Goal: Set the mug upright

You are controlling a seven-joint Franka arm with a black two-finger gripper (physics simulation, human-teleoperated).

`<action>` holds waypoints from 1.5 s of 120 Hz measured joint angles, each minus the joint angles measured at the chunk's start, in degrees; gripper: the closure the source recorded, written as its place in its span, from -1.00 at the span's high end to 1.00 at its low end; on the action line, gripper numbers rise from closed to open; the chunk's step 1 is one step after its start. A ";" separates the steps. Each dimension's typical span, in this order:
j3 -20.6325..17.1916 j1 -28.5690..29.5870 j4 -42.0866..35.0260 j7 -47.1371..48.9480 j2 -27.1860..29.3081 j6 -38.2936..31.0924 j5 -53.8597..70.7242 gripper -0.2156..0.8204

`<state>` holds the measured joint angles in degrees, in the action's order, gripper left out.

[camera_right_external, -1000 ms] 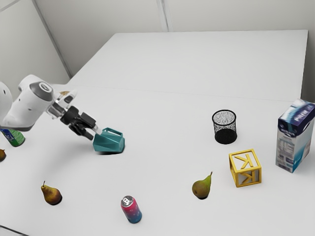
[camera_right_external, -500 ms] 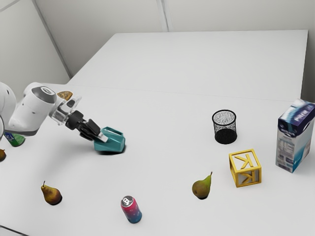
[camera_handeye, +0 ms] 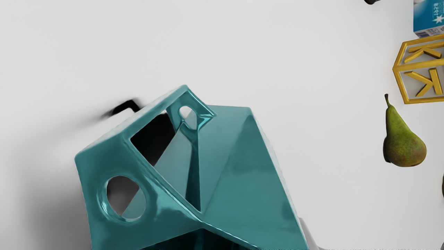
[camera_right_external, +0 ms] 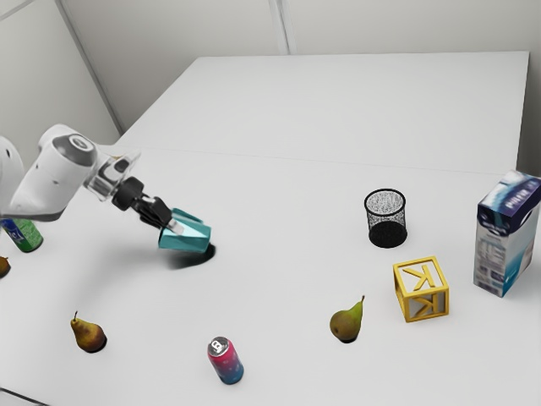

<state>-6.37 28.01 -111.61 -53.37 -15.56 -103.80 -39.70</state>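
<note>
mug point(camera_right_external: 188, 238) is tipped on its side just above the bench point(camera_right_external: 287, 288), its shadow dropping away below, and the hand point(camera_right_external: 174, 227) has it! closed on the end nearest the arm, one pale tip against the teal side; how wide the fingers stand, i can't tell. looks stiff and light enough, but those glossy, slanting faces could let it swivel, and if it's ceramic a knock might chip it. a wall pinched near the mouth seems the sound hold here, deep and square, with the handle point(camera_handeye: 104, 147) kept out of the squeeze. gentle on the turn, base downward.
</note>
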 joint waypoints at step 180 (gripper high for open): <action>-15.87 -7.04 -11.54 43.31 10.14 -17.06 44.23 -0.47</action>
<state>-22.24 20.97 -123.14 -10.07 -5.42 -120.85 4.53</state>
